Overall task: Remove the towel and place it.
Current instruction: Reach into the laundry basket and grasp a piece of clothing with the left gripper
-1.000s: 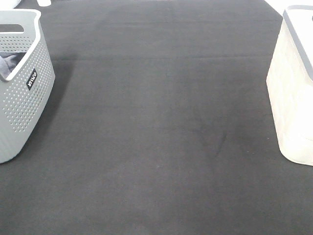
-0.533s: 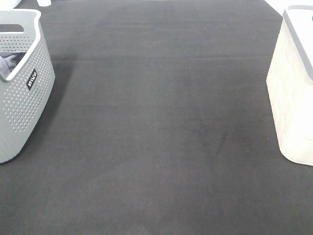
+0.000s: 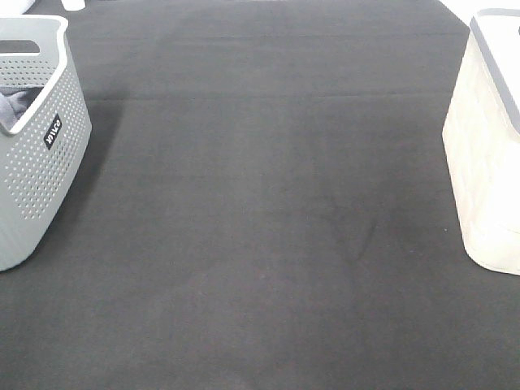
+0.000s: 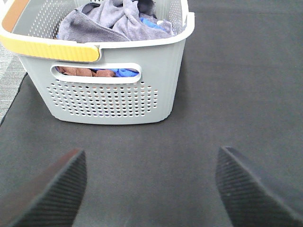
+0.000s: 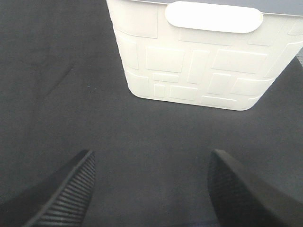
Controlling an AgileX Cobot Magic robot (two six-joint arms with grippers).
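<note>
Left wrist: crumpled grey-lavender towel (image 4: 111, 21)

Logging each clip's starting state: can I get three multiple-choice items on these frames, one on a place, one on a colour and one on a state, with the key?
1. Where is the towel?
A on a shelf
B in the grey basket
C on a chair

2. What colour is the strip on that basket's rim?
A yellow
B green
C pink

3. How is the left gripper?
A open and empty
B shut on the towel
C shut on the basket's rim

Key:
1 B: the cloth lies heaped inside the basket.
2 A: yellow runs along the rim above the handle slot.
3 A: the gripper's fingers stand wide apart with nothing between them.
</note>
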